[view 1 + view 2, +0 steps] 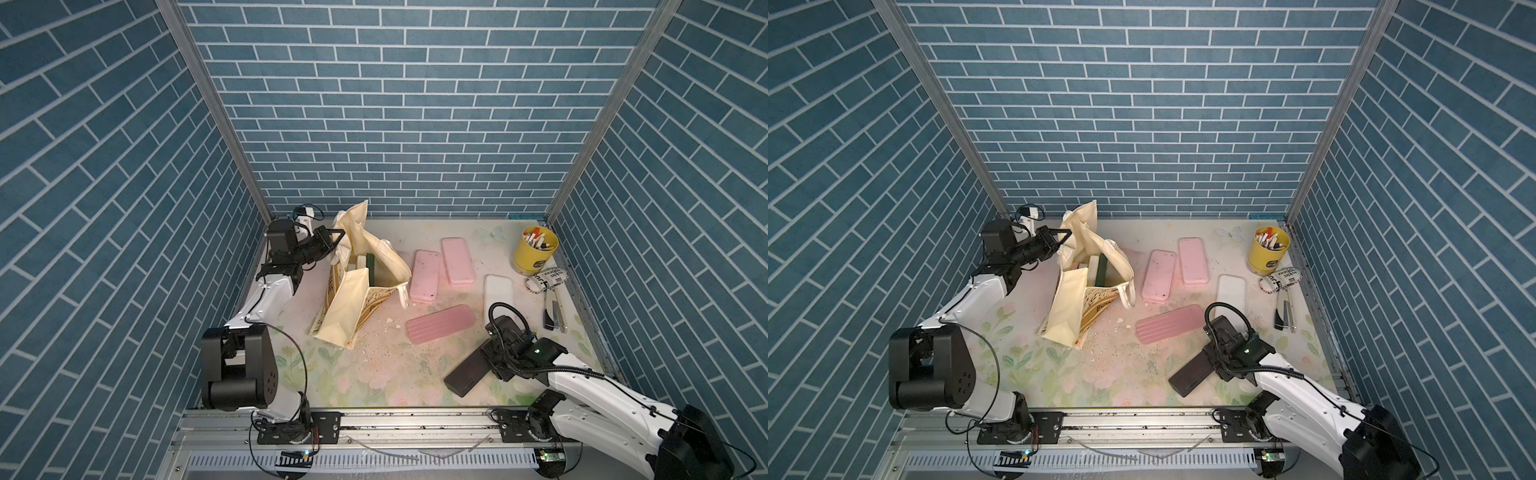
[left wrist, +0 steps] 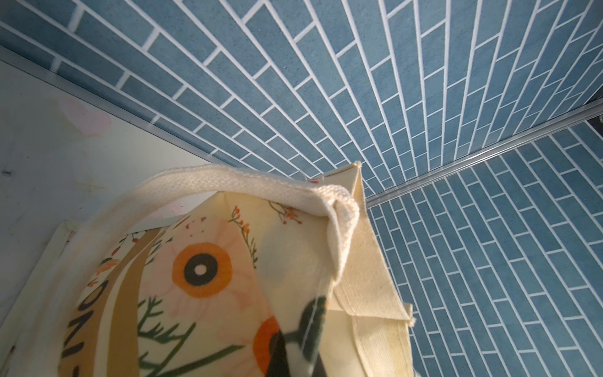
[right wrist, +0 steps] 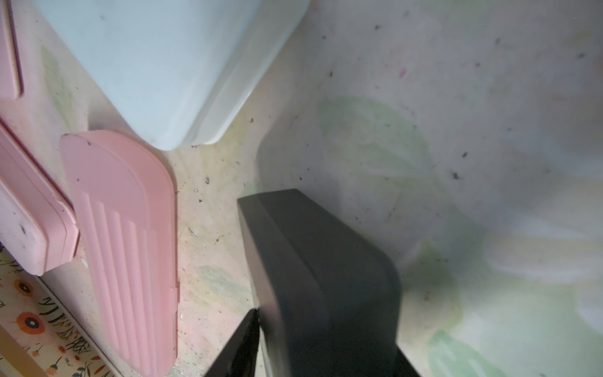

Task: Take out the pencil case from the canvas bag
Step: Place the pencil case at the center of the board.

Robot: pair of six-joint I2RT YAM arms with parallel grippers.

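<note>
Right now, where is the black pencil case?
In both top views the black pencil case sits front right, at the right arm's jaws, in front of the ribbed pink case.

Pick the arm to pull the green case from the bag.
Right. Left pincer is shut on the canvas bag's top edge, propping its mouth open; releasing would likely collapse it. Right pincer sits at the black pencil case on the table, so it should free up first.
</note>
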